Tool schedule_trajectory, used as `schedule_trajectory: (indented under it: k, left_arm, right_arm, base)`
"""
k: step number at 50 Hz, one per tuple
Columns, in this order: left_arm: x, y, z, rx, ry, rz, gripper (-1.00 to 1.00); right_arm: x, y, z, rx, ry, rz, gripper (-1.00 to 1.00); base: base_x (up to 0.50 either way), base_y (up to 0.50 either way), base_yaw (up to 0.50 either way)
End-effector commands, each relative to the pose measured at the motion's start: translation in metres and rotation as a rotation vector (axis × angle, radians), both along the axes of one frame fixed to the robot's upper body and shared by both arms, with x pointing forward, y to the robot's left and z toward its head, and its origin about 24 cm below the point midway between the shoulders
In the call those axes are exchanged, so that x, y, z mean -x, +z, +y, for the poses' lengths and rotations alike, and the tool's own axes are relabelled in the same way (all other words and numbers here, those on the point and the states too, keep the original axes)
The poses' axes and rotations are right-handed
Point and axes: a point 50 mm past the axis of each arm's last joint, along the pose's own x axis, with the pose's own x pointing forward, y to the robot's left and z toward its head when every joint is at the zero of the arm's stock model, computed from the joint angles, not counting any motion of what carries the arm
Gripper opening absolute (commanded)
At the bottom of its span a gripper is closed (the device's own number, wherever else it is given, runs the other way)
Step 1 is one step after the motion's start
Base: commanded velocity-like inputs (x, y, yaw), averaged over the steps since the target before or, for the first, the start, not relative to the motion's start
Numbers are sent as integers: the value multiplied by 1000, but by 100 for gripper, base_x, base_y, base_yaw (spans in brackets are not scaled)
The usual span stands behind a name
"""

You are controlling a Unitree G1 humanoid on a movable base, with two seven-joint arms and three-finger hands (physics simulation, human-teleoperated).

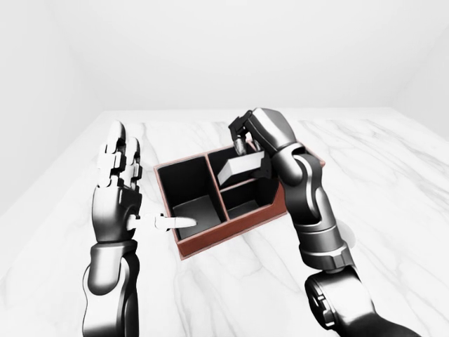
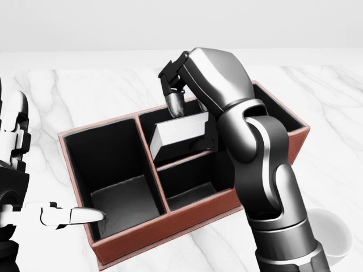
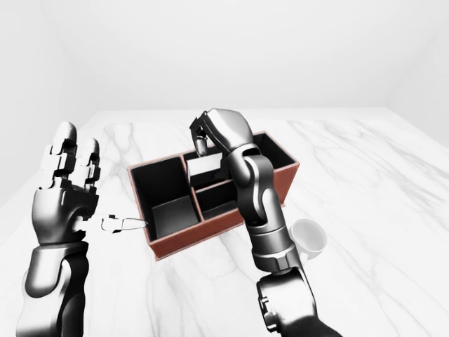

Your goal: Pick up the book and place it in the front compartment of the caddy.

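The right hand (image 2: 187,122) is grasping the book (image 2: 178,137), with a fingertip (image 2: 175,104) on its top edge. It holds the pale book tilted, just above the caddy (image 2: 170,226), over the back one of the two small compartments in the caddy's middle in the head view. I think it is held high like this so it can clear the walls first. The big arm hides the other fingers, so the grip is hard to see fully.

The left hand (image 1: 119,179) is open, with one finger (image 2: 74,215) near the caddy's left wall, touching nothing. A white cup (image 3: 309,237) sits on the marble desk (image 2: 85,90) right of the caddy.
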Motion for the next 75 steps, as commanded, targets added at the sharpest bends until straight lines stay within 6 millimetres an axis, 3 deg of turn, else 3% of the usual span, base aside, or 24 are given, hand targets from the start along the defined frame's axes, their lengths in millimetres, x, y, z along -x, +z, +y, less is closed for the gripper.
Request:
schedule_trajectory:
  k: [1, 13, 41, 75]
  left_arm:
    - [1, 1, 0, -1, -1, -5, 100]
    - [0, 0, 0, 0, -2, 1, 100]
    - [0, 1, 0, 0, 0, -6, 100]
    - [3, 6, 1, 1, 1, -30, 100]
  right_arm:
    - [-4, 4, 1, 1, -16, -57, -100]
    - [-7, 2, 3, 13, -12, -74, -100]
    - [-40, -17, -3, 2, -48, -58, -100]
    - [-53, -33, 0, -12, -93, -26, -100]
  base:
    - [0, 0, 0]
    - [0, 0, 0]
    - [0, 0, 0]
    - [0, 0, 0]
